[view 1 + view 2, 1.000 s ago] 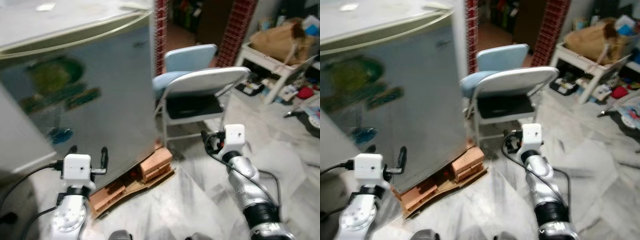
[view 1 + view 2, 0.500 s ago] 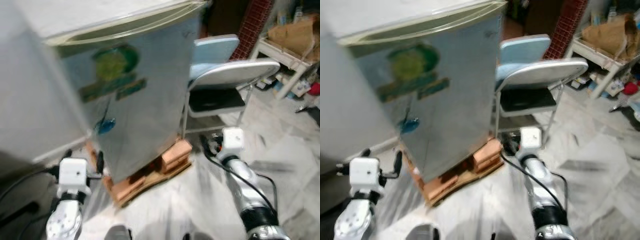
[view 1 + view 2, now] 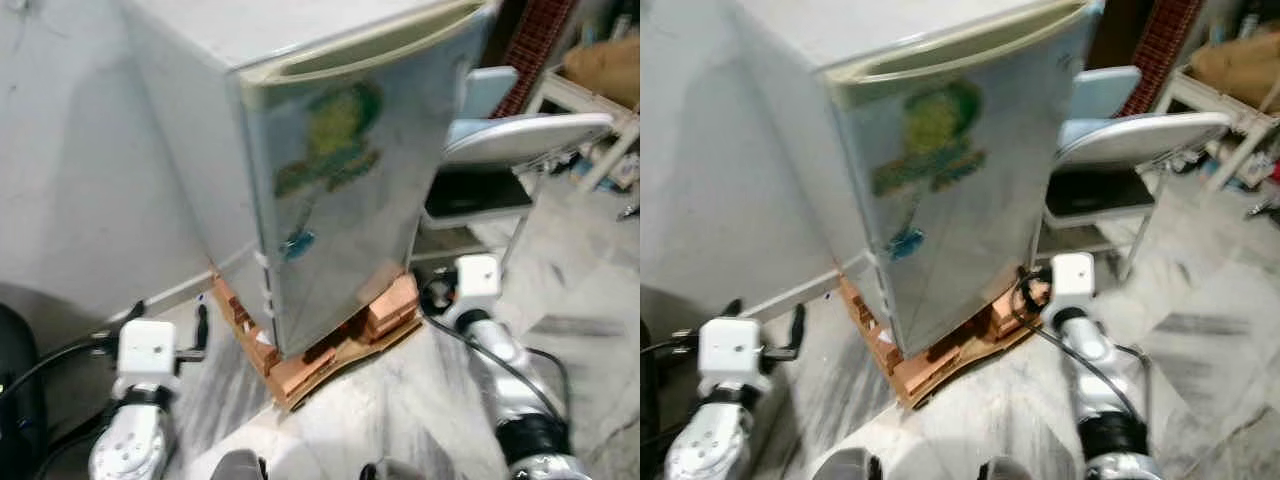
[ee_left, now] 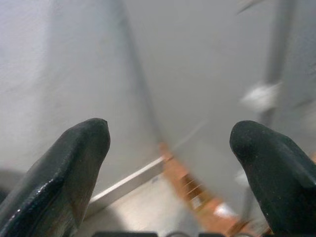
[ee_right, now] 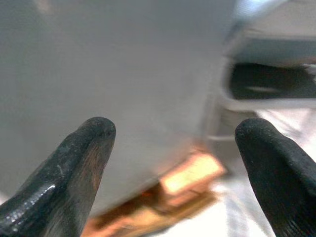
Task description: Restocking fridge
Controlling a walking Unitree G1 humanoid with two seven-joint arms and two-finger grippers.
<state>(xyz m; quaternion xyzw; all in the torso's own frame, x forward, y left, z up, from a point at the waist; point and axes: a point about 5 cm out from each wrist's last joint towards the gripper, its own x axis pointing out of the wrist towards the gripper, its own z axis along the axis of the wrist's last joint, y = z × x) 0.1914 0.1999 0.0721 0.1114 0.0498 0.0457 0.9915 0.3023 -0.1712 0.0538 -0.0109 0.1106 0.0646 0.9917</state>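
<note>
A small grey fridge (image 3: pixel 340 190) stands with its door shut, green and blue stickers on the door. It rests on orange bricks (image 3: pixel 392 303) and cardboard. My left gripper (image 3: pixel 170 320) is held low to the left of the fridge's near corner, open and empty. In the left wrist view its fingers (image 4: pixel 74 163) point at the fridge's side and the wall. My right gripper (image 3: pixel 1028 292) is low by the bricks at the fridge's right, open with nothing in it; its fingers (image 5: pixel 79 168) face the door.
A grey folding chair (image 3: pixel 530 140) and a light blue chair (image 3: pixel 488 88) stand right of the fridge. A white table with a brown bag (image 3: pixel 600 65) is at the far right. A grey wall (image 3: pixel 80 150) runs left, with a dark object (image 3: pixel 15 385) at the lower left.
The whole view has swung left: the fridge now sits at the centre, and its side and the wall show. Both grippers stay low and open.
</note>
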